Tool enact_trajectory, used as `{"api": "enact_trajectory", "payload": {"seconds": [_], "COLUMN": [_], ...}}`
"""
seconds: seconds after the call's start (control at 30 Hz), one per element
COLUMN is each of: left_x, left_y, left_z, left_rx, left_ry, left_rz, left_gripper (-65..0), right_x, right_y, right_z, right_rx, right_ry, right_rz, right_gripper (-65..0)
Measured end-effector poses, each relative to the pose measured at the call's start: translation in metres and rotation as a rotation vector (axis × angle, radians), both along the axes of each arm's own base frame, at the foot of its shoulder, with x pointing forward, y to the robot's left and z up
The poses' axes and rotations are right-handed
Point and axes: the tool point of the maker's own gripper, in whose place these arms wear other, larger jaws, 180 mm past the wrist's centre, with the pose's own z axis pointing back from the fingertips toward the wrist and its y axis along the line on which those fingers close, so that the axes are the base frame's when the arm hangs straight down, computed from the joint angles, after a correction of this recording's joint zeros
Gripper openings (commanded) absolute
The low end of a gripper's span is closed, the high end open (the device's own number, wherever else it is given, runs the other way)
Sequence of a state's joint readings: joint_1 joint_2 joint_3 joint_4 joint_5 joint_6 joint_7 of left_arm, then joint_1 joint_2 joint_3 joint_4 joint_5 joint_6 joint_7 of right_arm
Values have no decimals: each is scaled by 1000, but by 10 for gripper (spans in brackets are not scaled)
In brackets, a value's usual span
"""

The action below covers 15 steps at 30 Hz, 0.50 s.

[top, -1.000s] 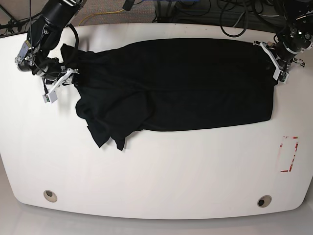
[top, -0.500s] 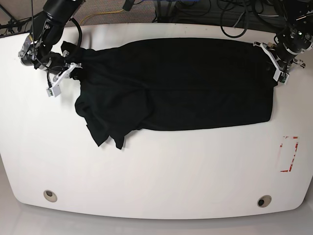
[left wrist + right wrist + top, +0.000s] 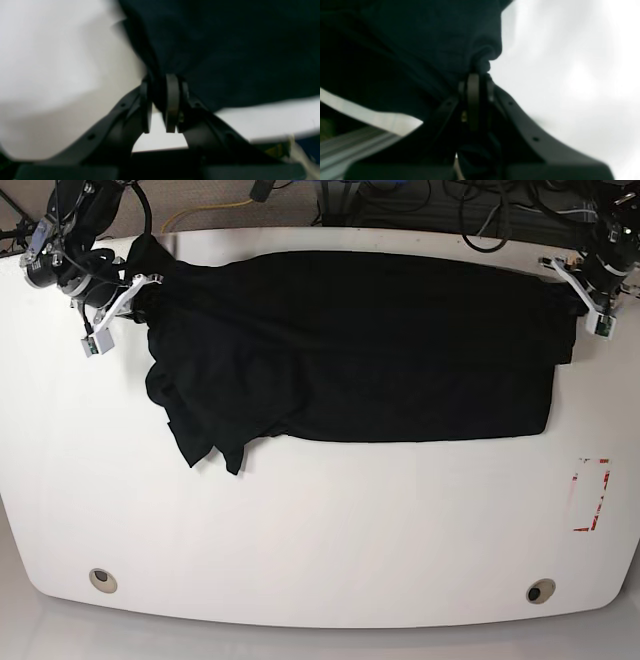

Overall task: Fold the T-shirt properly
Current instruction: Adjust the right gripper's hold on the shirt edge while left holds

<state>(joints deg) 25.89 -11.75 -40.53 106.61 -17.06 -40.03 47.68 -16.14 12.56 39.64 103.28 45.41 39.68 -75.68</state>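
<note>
Both grippers, left [image 3: 588, 302] and right [image 3: 135, 288], were clamped on opposite ends of the plain black fabric T-shirt [image 3: 370, 345]. Likely held so to stretch it flat over the white table [image 3: 320, 530] before folding.

1. No readable text, labels, brands or nos. in any view.
2. Table [image 3: 320, 530]: red marking [image 3: 590, 495] near one edge in base view, a broken rectangle outline only, no letters or digits legible.
3. T-shirt [image 3: 350, 345]: plain black, no print or tag legible.
4. Wrist views too blurred to read anything.
</note>
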Motion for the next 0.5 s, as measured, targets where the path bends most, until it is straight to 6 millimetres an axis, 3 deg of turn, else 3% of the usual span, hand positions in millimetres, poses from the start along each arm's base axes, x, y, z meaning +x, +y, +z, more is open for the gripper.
{"api": "enact_trajectory", "payload": {"seconds": [0.27,0.37,0.5], "left_x": [17,31,51], "left_y": [-4,-1,-3], "left_z": [7,16,28], "left_rx": [-33,-29,-33], "left_ry": [-71,-113,-166], "left_rz": [59,65,64], "left_gripper": [-575,-575,-575], "right_x": [3,9,32], "right_y": [2,7,12], "right_z": [5,24,53], "right_rx": [-10,-46,-50], "right_ry": [-17,-69,-190], "right_rz": [10,43,70], "right_gripper": [-650,-650,-650]}}
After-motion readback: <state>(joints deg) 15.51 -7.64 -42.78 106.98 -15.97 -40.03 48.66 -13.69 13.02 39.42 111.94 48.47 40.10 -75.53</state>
